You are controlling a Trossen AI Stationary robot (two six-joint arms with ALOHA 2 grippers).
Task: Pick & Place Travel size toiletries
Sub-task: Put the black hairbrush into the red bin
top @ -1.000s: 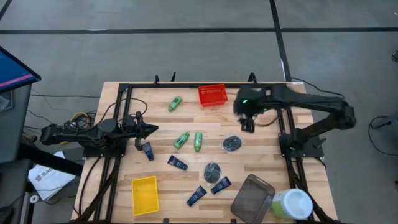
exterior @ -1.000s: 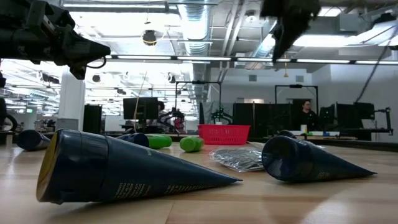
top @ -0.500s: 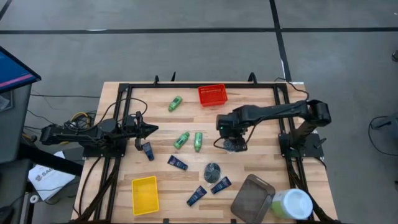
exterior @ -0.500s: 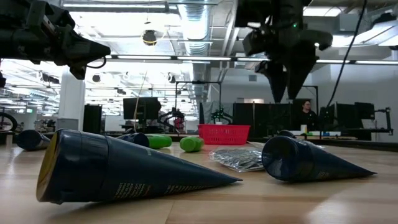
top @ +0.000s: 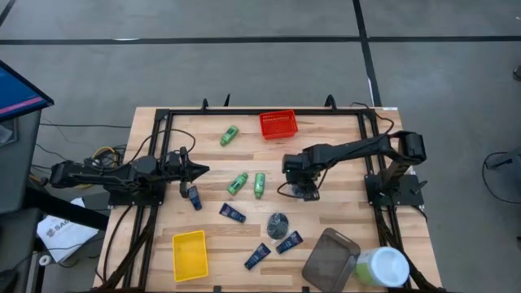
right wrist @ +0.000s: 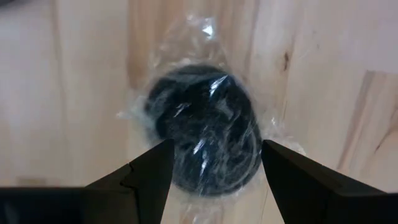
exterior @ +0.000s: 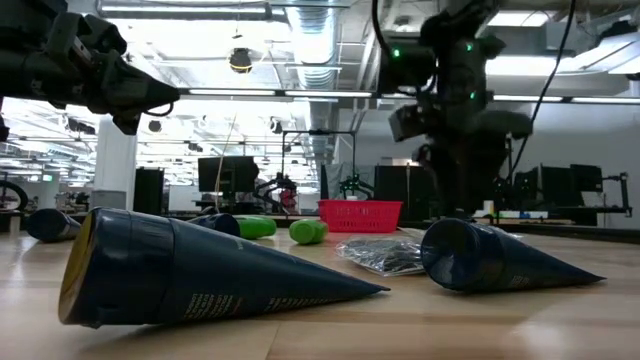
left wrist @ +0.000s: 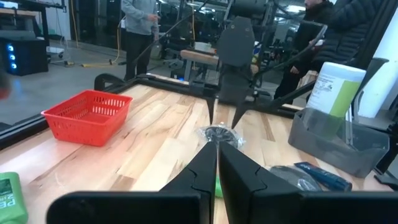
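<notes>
My right gripper point(right wrist: 216, 149) is open and points down over a round dark grey puck point(right wrist: 205, 140) in clear wrap. The puck lies flat on the table's middle right. One finger stands on each side of it, the tips just above it in the left wrist view point(left wrist: 224, 121). I cannot tell whether they touch the wrap. My left gripper point(top: 203, 169) is shut and empty above the table's left side. Three green bottles point(top: 238, 182), several dark blue tubes point(top: 232, 213) and a second puck point(top: 278, 224) lie on the table.
A red basket point(top: 278, 124) stands at the far edge. A yellow container point(top: 190, 255) stands near left. A grey container point(top: 330, 259) and a pale green and white tub point(top: 383, 267) stand near right. People show in the room beyond the table.
My right gripper has gone from beside the red basket toward the table's near and left sides. It has come down over the wrapped puck and now stands close above it. The puck has stayed in place.
</notes>
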